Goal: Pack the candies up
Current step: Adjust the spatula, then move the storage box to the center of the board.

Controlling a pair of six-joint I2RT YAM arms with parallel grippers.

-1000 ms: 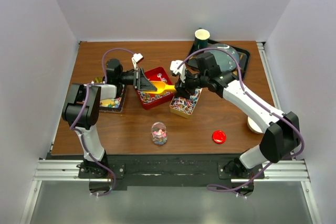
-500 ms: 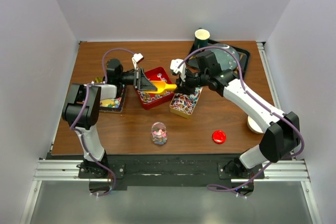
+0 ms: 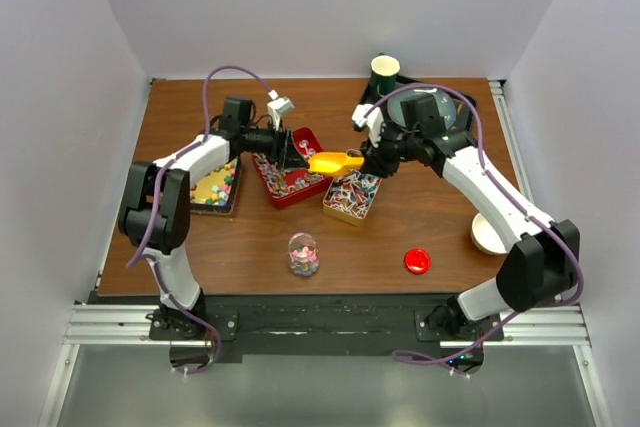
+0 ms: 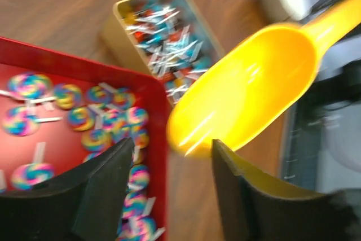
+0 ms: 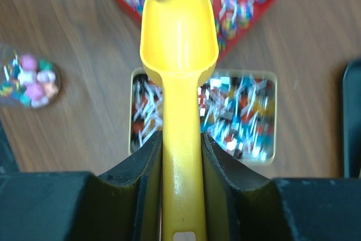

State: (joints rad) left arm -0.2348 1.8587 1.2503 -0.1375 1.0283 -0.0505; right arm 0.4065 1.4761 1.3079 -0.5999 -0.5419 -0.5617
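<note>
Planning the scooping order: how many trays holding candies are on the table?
3: dark tray at left, red tray in the middle, gold tin to its right. None looks hidden.

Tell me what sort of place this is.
Probably a robot test cell: plain white walls box in a wooden table, a left arm and right arm are bolted to a metal rail, and candies sit sorted in trays.

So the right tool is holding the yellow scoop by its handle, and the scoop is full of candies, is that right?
Not quite: the right tool holds the yellow scoop by its handle, but the scoop is empty. The right wrist view shows its bare bowl.
</note>
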